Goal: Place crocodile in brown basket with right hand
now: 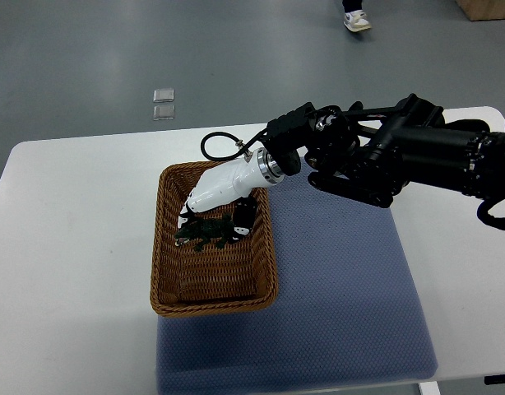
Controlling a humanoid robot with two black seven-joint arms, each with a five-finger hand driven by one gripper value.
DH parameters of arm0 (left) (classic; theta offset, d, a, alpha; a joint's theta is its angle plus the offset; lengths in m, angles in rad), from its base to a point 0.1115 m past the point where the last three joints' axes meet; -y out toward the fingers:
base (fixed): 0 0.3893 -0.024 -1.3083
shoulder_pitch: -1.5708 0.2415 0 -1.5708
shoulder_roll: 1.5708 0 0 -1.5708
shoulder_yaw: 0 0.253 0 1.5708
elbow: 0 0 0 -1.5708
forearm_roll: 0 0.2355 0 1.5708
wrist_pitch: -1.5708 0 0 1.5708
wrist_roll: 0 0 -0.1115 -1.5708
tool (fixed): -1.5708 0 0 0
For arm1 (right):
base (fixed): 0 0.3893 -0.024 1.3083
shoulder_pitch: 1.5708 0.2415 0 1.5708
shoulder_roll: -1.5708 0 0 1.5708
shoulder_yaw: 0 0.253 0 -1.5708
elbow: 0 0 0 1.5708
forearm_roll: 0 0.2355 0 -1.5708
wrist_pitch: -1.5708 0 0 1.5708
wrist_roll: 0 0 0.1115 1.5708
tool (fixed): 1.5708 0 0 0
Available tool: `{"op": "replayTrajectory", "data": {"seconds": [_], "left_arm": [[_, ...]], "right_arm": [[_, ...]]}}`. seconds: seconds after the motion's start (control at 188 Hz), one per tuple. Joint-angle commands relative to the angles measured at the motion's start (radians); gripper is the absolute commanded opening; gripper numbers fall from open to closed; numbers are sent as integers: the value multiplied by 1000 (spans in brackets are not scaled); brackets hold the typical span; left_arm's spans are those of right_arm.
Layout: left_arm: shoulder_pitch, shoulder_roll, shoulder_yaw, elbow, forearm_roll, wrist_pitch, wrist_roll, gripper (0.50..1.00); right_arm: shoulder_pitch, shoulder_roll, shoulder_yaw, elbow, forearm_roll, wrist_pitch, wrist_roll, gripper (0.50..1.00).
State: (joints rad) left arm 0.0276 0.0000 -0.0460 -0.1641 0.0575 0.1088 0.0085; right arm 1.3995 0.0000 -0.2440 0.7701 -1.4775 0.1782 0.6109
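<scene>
Dark green, with splayed legs, the toy crocodile sits inside the brown wicker basket under the right hand; whether its black fingers grip it, I cannot tell.

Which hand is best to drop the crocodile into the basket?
Right. The right hand is over the brown basket, its fingers on the crocodile. No left hand shows.

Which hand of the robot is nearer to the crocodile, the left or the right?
Right. The right hand reaches into the brown basket, directly over the crocodile. The left hand is not in view.
</scene>
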Motion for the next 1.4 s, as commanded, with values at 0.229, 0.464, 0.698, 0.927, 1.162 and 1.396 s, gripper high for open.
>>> {"op": "replayTrajectory", "data": {"seconds": [0.229, 0.464, 0.698, 0.927, 1.162, 1.396], "left_arm": [[0, 0, 0, 0, 1, 0, -1, 1000], [0, 0, 0, 0, -1, 0, 1, 1000], [0, 0, 0, 0, -1, 2, 1, 1000], [0, 0, 0, 0, 1, 0, 1, 1000], [0, 0, 2, 0, -1, 0, 1, 1000], [0, 0, 2, 0, 1, 0, 1, 1000]], "right_arm": [[9, 0, 8, 1, 125, -2, 0, 917], [7, 0, 138, 1, 220, 81, 0, 917], [0, -49, 140, 0, 451, 109, 0, 917], [-68, -126, 141, 0, 649, 110, -62, 919], [-102, -218, 141, 0, 938, 150, -114, 919], [-148, -314, 141, -3, 1197, 228, -148, 921]]}}
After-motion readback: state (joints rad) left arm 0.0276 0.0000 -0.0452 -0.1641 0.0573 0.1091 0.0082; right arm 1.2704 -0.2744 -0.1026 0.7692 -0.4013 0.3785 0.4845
